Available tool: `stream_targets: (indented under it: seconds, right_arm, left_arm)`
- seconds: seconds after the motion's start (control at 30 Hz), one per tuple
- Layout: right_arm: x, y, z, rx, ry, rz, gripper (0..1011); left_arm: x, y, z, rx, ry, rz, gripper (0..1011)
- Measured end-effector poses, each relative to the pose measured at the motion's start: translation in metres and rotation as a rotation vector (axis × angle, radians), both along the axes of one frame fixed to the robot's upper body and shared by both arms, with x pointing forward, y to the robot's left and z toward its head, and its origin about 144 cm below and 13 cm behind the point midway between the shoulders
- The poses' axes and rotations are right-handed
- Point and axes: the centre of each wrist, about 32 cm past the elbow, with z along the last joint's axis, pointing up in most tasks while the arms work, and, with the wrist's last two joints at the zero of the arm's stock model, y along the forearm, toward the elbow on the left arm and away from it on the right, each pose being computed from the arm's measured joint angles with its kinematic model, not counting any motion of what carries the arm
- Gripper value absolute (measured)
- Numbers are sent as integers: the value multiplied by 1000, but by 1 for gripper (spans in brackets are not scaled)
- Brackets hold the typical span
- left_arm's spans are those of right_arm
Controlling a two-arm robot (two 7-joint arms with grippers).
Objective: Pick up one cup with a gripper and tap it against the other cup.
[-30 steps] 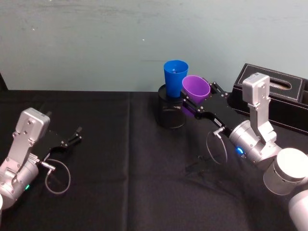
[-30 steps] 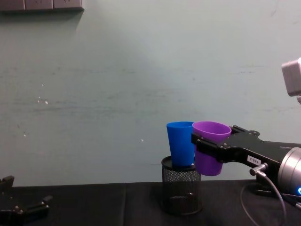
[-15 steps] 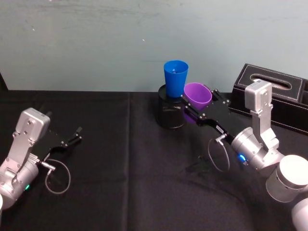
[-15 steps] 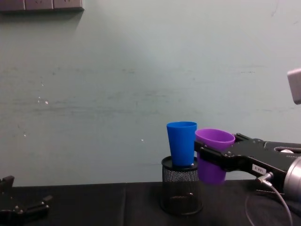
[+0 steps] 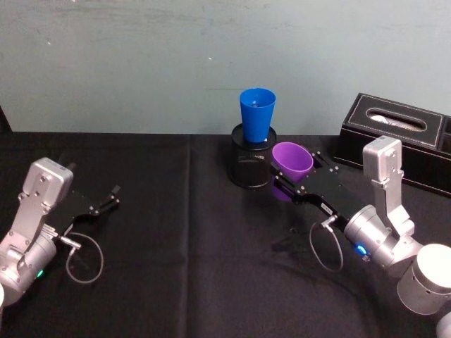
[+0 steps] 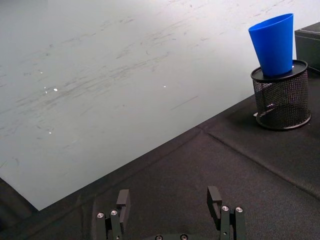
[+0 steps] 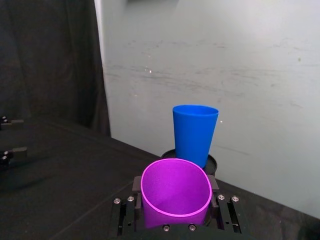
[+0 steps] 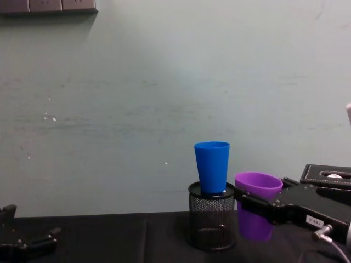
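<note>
Purple cup [image 5: 292, 158] lowered beside blue cup [image 5: 256, 113], clamped in right gripper [image 5: 296, 171]; left gripper [image 6: 168, 196] spread over black cloth [image 5: 190, 246], pale wall [image 5: 141, 63]

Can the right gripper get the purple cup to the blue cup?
Probably yes. The right gripper holds the purple cup beside and lower than the blue cup; only the mesh pen holder stands close.
</note>
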Motion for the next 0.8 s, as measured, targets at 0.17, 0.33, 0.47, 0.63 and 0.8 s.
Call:
stream_targets:
  seconds: [0.17, 0.33, 0.47, 0.63, 0.8]
  right_arm:
    - [-7, 0, -5, 6, 12, -1, 735]
    - [-12, -3, -9, 10, 20, -8, 735]
    - [-18, -5, -13, 11, 32, -7, 735]
    - [-21, -5, -17, 12, 46, -4, 735]
    - [-24, -4, -21, 13, 58, 0, 735]
  left_arm:
    - [0, 0, 0, 0, 0, 0, 1011]
    - [0, 0, 0, 0, 0, 0, 1011]
    - [0, 0, 0, 0, 0, 0, 1011]
    - [0, 0, 0, 0, 0, 0, 1011]
    - [0, 0, 0, 0, 0, 0, 1011]
